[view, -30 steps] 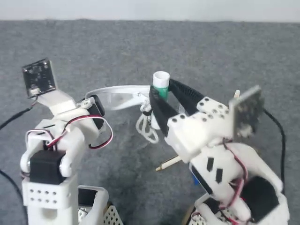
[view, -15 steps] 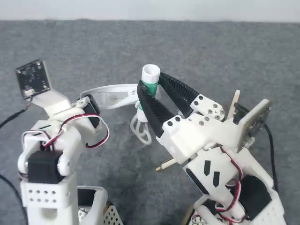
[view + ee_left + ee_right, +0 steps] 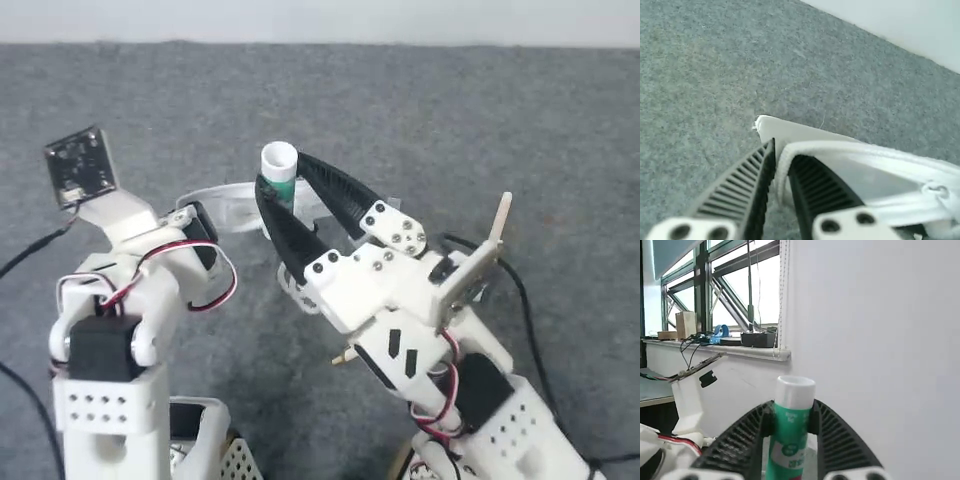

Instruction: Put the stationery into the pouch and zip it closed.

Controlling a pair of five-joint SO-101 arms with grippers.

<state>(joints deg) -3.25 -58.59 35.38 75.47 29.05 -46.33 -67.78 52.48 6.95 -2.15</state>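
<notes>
Pouch [image 3: 225,205] of clear soft plastic, edged with a white zip band, is held above the grey felt-like counter [image 3: 450,110] at the left. The left claw [image 3: 777,150], with ribbed black fingers, is nearly closed and pinches the pouch's white rim. Just beside it, over the pouch's right end, a cylindrical glue stick [image 3: 278,172] stands upright and off the counter. It has a white cap and a green label with white print too small to read. The right claw [image 3: 791,407] is clamped on its sides. Farther right, a pale wooden stick [image 3: 503,212] lies partly under that arm.
</notes>
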